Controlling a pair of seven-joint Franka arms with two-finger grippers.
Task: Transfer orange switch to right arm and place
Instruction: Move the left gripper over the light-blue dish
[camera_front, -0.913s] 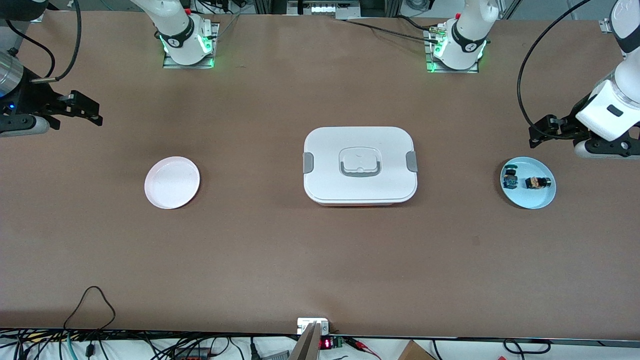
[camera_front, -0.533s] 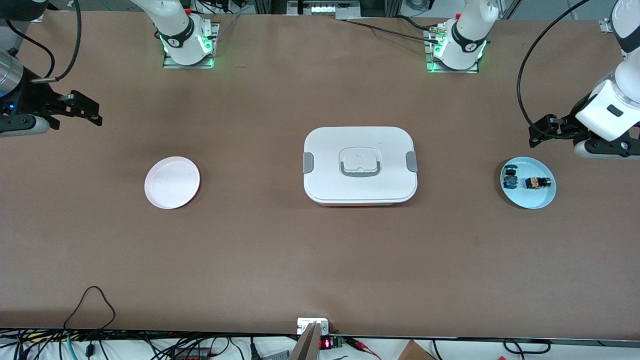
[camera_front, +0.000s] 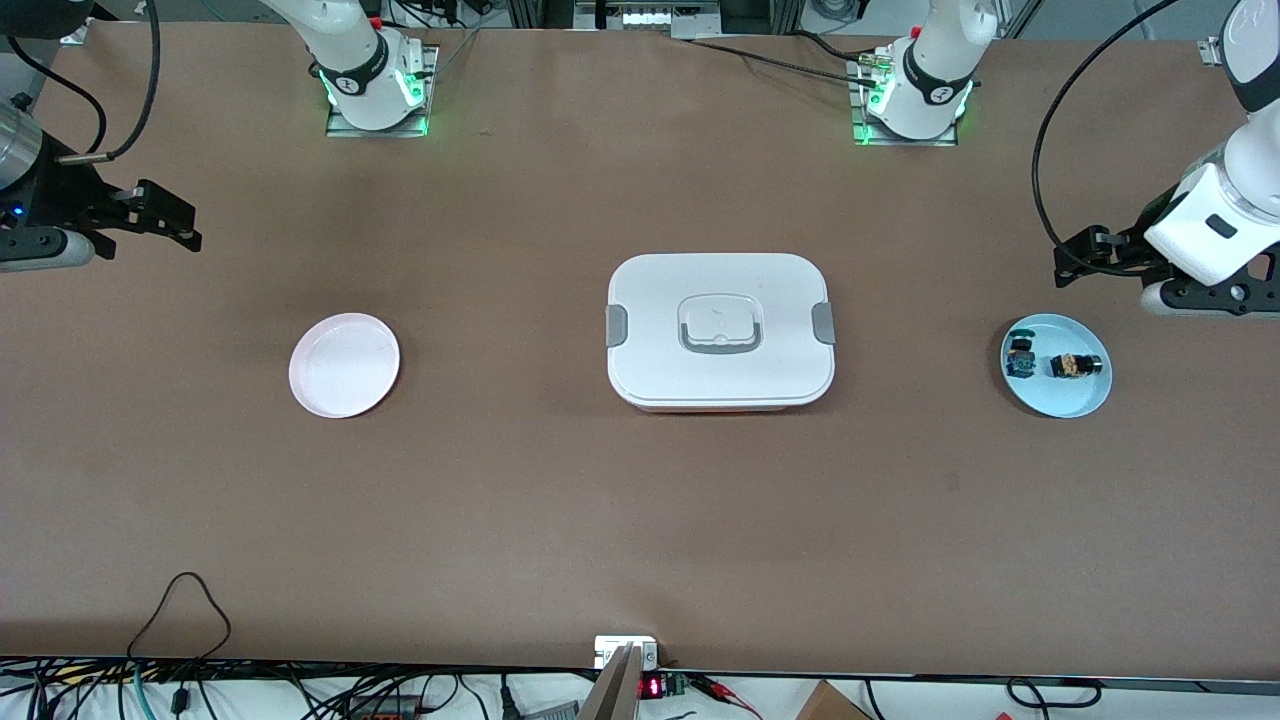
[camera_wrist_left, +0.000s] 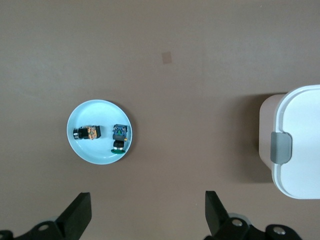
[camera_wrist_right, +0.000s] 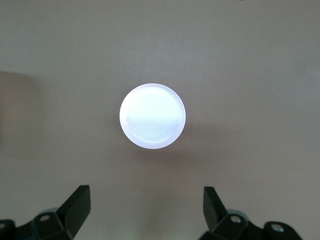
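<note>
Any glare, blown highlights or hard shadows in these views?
Right wrist view: the pink plate is washed out almost white, with a soft shadow beside it. Left wrist view: the box throws a dark shadow on the table; the blue plate reads cleanly. Front view: even light, green glow at both arm bases.

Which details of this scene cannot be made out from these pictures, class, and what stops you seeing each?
- Inside of the white lidded box: hidden by its shut lid, front view.
- Orange switch markings: too small, front view and left wrist view.
- Left gripper: its arm is cut off by the front view's edge.
- Right gripper: its arm likewise cut off.
- White box, left wrist view: cut off by the frame edge.
</note>
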